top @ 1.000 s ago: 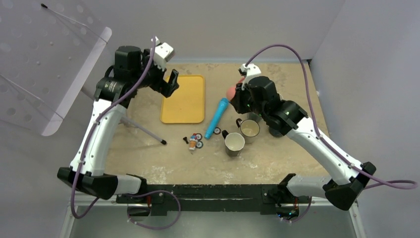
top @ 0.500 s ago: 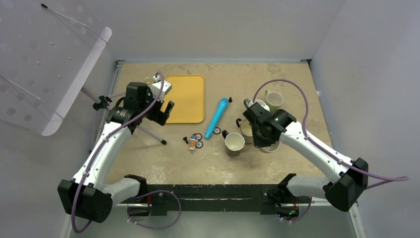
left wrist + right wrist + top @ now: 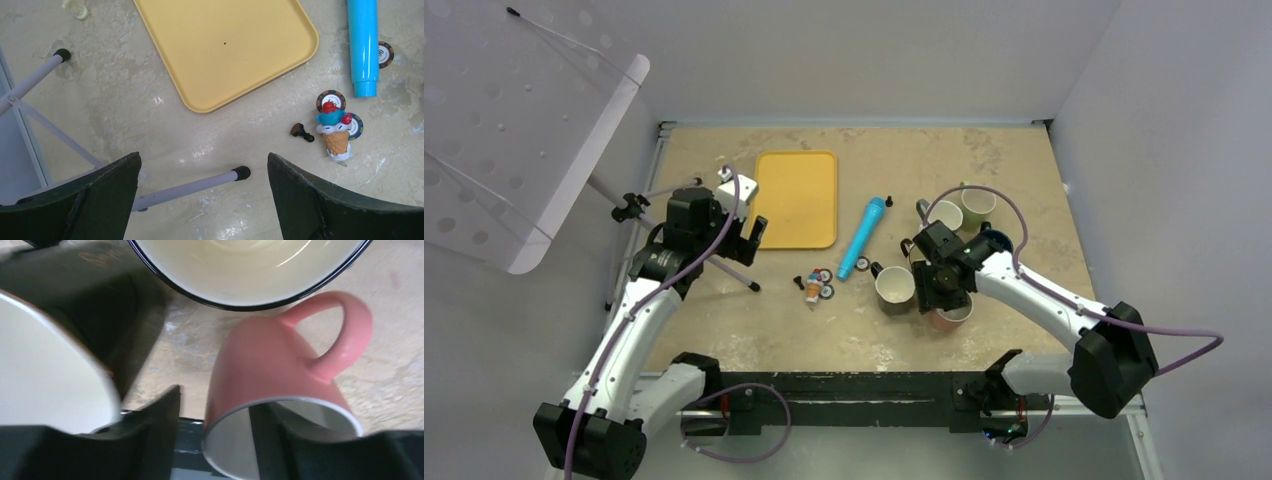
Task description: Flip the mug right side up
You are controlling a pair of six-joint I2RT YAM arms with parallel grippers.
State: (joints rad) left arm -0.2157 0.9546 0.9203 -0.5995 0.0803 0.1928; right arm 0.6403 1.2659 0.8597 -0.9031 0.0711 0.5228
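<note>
A second ago the right arm was raised over the far side of the tabletop [image 3: 984,150]. It has since swung down and back, so the right claw [image 3: 945,298] now sits low among the cups with the pink mug [image 3: 954,318] at the near edge of that cluster. The left arm has also pulled back, and the left claw [image 3: 752,228] is now beside the near left corner of the yellow tray [image 3: 796,198].

Only the right wrist view shows the release. The right claw [image 3: 215,440] has one finger outside the pink mug [image 3: 270,365] and the other inside its mouth, apparently letting go of the wall, though the contact is blurred. The mug's mouth faces the camera and its handle points away to the right.

The left wrist view shows the left claw [image 3: 202,165] released and holding nothing, above a stand leg [image 3: 190,186].

A dark mug [image 3: 895,288] stands just beside the pink one. A blue tube [image 3: 862,238], a toy ice cream [image 3: 334,131] and a chess pawn [image 3: 301,132] lie toward the middle.
</note>
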